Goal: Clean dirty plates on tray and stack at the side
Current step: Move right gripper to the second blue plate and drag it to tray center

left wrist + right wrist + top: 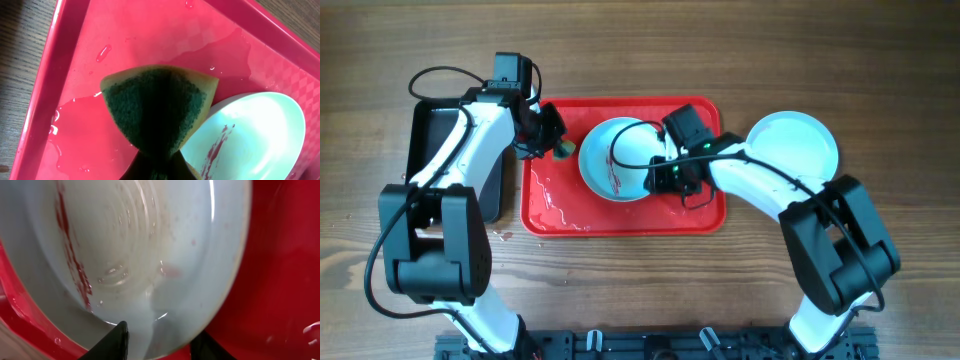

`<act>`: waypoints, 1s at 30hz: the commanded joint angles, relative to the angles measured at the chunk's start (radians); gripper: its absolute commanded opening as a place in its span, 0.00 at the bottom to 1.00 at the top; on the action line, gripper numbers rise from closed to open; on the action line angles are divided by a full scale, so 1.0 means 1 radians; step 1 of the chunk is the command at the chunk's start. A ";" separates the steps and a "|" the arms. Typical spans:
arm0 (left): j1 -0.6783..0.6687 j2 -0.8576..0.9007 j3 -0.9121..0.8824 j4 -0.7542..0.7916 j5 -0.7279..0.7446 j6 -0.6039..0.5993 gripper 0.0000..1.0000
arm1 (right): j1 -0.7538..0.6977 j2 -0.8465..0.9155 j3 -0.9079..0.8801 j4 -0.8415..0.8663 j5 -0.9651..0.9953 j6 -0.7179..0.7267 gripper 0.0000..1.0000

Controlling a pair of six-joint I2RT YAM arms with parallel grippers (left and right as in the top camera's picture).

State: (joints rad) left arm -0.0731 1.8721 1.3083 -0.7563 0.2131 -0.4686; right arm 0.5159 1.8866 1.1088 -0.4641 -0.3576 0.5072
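Note:
A pale mint-blue plate [620, 150] with a dark red streak stands tilted on the red tray [620, 218]. My right gripper [662, 176] is opening at the plate's rim; in the right wrist view the fingers [160, 341] are apart at the plate's edge [150, 240]. My left gripper [550, 138] is shut on a yellow-and-green sponge [563, 150] just left of the plate. In the left wrist view the sponge [160, 107] hangs over the wet tray [75, 55] beside the streaked plate [255, 135]. A clean pale plate [798, 143] lies on the table to the right of the tray.
A smaller black tray [428, 135] sits on the wooden table at the left, under my left arm. Water pools on the red tray's left part [552, 200]. A few drops lie on the table near the tray's front left corner [502, 236].

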 commanded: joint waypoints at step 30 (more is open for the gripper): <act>-0.002 0.008 0.014 0.007 -0.006 -0.010 0.04 | -0.084 0.126 0.105 0.217 0.111 -0.411 0.08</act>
State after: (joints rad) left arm -0.0731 1.8721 1.3083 -0.7547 0.2134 -0.4690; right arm 0.4282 1.9938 1.1831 -0.2436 -0.2531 0.0811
